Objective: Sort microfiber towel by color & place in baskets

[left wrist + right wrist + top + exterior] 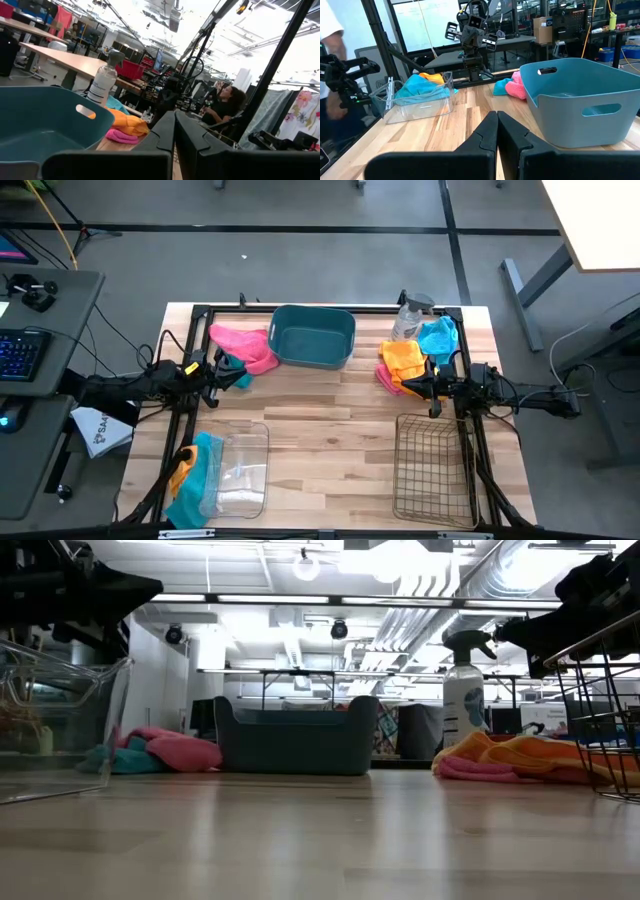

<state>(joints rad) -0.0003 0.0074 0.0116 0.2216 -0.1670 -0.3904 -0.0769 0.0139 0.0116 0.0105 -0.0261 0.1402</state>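
The teal tub [314, 335] stands at the table's far middle. The clear bin [240, 470] sits near left, with teal and orange towels [192, 470] draped at its left end. The bronze wire basket [432, 470] sits near right. Pink and teal towels [243, 350] lie left of the tub. Orange, pink and blue towels [412, 360] are piled right of it. My left gripper [174, 131] is shut and held above the table beside the pink towel. My right gripper [497, 129] is shut above the table beside the orange pile.
A clear spray bottle [410, 318] stands at the far right beside the towel pile. Bare wood lies between the tub and the two near containers. A person sits in the room beyond the table [222, 102].
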